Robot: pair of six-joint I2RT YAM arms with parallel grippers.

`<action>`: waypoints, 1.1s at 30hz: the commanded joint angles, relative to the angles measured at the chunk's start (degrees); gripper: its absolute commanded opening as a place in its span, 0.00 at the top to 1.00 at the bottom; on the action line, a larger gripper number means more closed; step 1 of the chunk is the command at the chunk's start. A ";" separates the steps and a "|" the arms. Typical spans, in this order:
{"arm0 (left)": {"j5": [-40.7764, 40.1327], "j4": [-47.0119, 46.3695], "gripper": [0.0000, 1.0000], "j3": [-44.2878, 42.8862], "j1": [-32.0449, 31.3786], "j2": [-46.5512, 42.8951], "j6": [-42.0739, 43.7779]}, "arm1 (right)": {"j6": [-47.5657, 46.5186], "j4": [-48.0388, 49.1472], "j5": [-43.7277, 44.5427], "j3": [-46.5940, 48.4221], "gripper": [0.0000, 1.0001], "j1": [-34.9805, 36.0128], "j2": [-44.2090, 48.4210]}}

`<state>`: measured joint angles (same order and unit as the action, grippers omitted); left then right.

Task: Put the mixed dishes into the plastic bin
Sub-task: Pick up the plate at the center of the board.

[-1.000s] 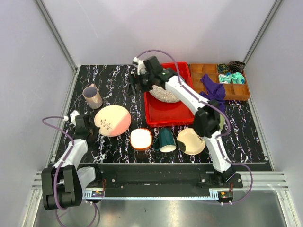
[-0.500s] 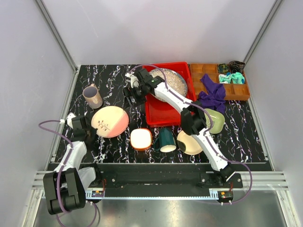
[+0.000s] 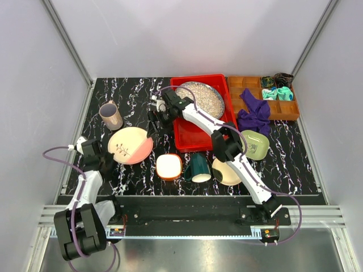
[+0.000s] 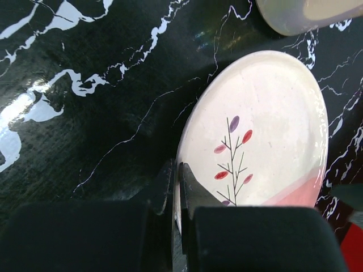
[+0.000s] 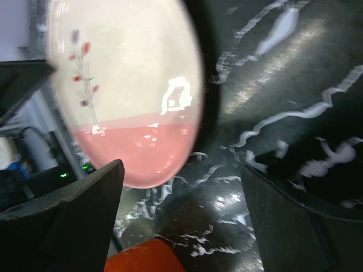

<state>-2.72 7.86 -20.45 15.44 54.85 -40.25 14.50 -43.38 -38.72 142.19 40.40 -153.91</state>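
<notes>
Pink-cream plate [image 3: 130, 145] lies left of the red plastic bin [image 3: 193, 140]. Left gripper [image 4: 177, 180] pinches its left rim, jaws narrow on it. Right gripper [image 3: 153, 124] hovers by the opposite edge, jaws wide. Best to lift level, clear the bin's rim, and land beside the speckled plate [image 3: 199, 97].
</notes>
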 commanded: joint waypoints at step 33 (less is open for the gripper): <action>12.39 -7.68 1.00 2.08 8.90 -2.56 -4.84 | 6.59 3.83 -6.63 -0.69 0.17 4.60 -4.56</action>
<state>6.96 5.87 -17.41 24.03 53.28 -44.60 20.51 -39.62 -45.63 142.43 43.83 -156.35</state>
